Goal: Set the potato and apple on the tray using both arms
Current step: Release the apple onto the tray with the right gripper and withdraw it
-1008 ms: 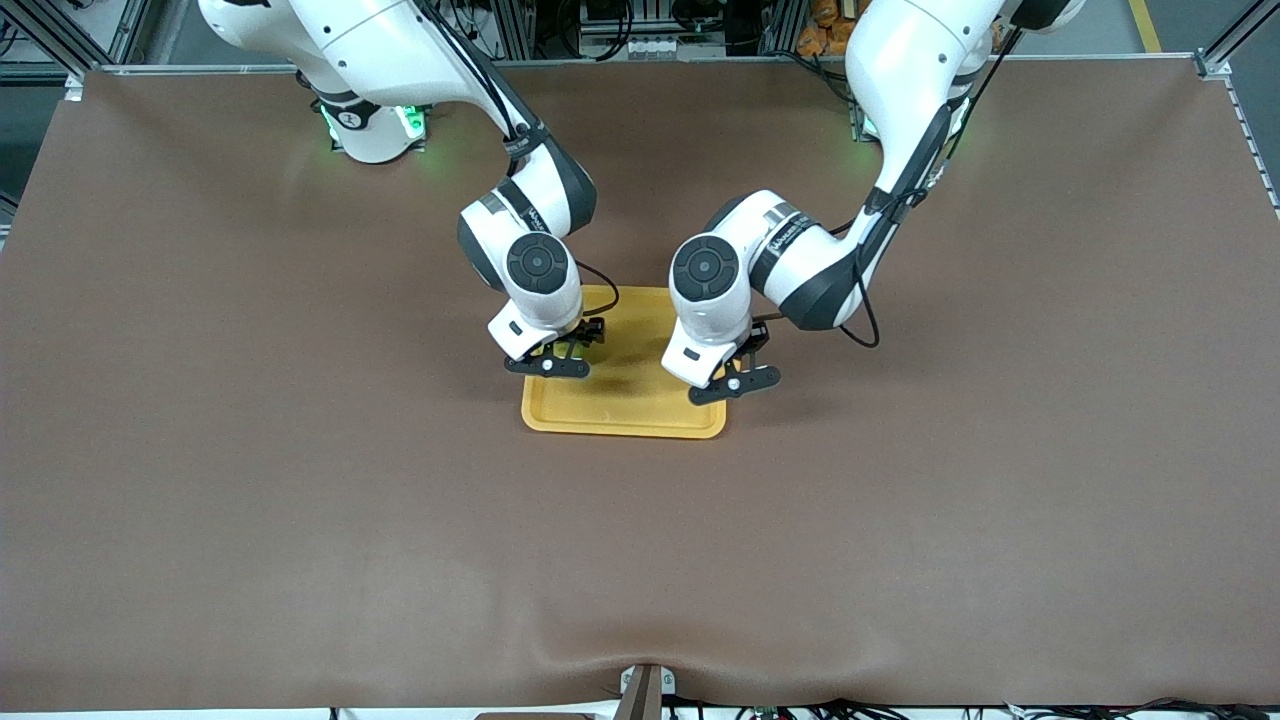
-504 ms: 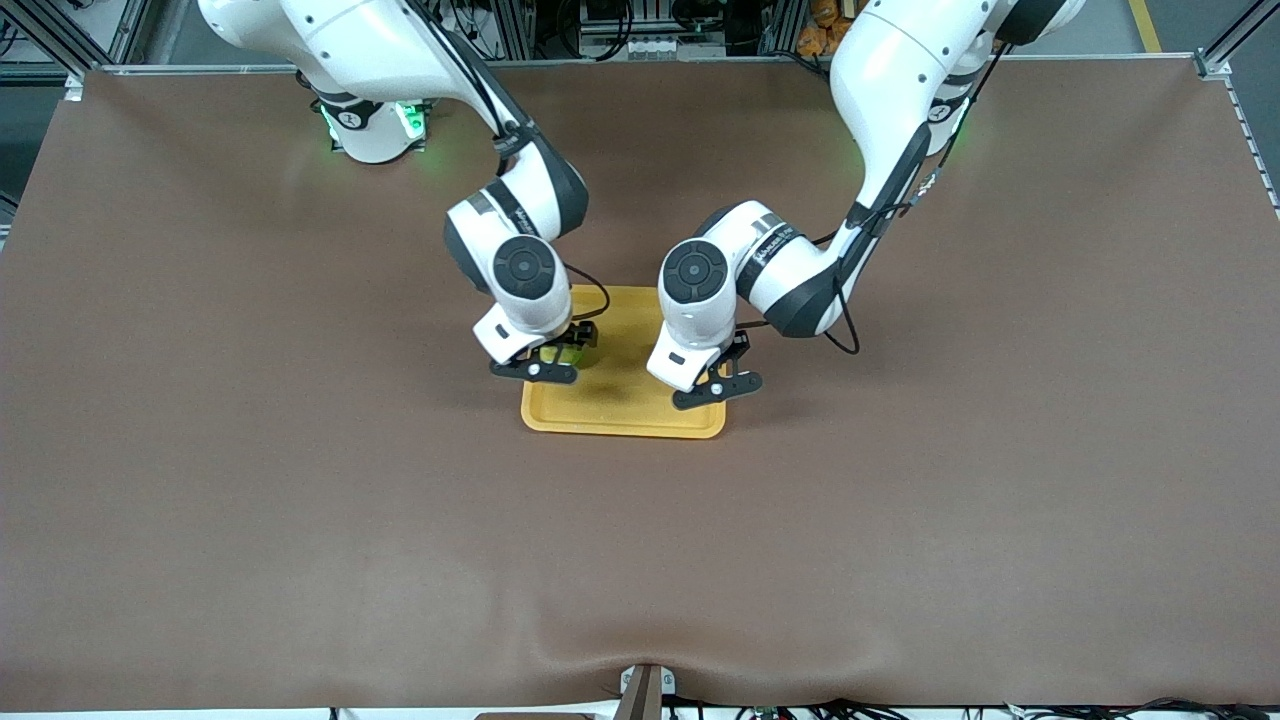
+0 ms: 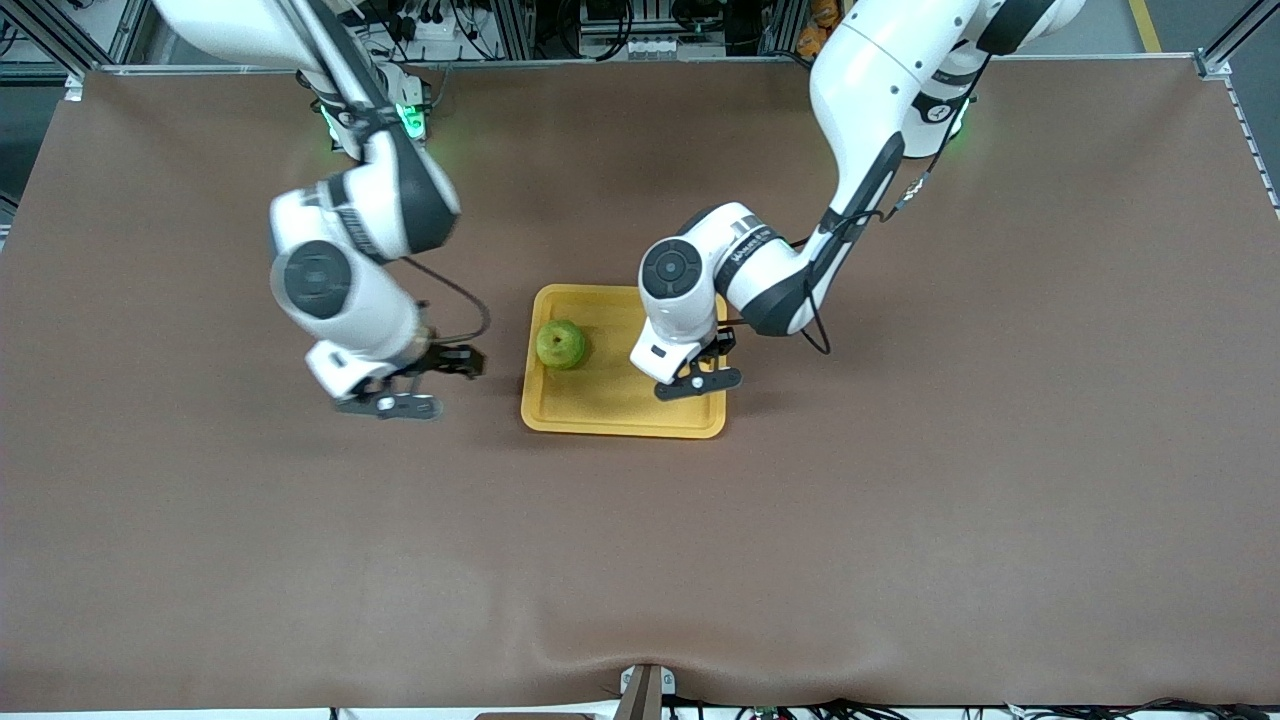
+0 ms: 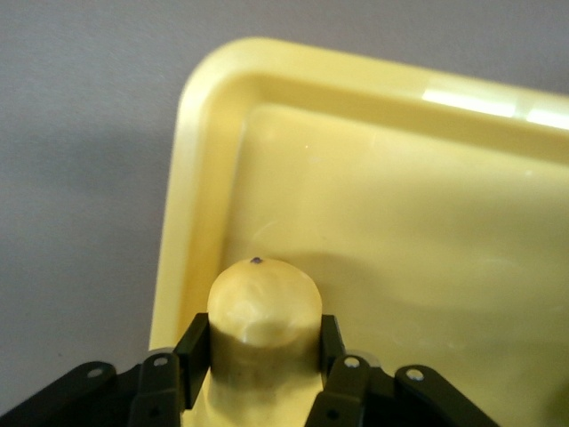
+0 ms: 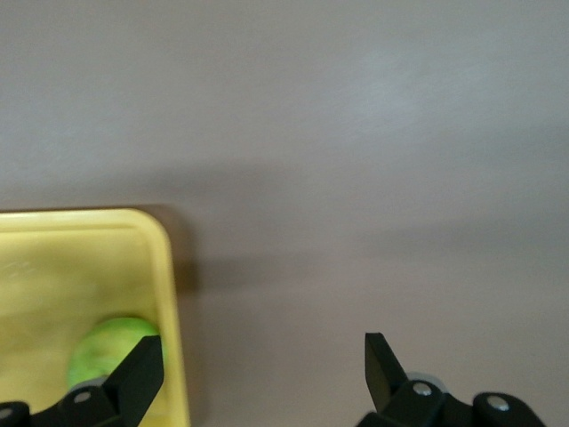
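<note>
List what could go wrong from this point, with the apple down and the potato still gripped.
1. The left pincer holds the potato over a corner of the tray, close to the rim; released there, the smooth oval could land on the rim and tip out onto the table.
2. The apple sits loose on the tray near the edge toward the right arm's end; a dropped potato that rolls may knock it.
3. The right pincer hangs open over the table beside the tray; swinging back low could clip that rim.

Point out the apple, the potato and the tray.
apple (image 3: 561,344), front view, on its green top beside the stem dimple.
potato (image 4: 264,311), left wrist view, on its rounded end between the left gripper's fingers.
tray (image 3: 620,421), front view, on the rim nearest the front camera.
</note>
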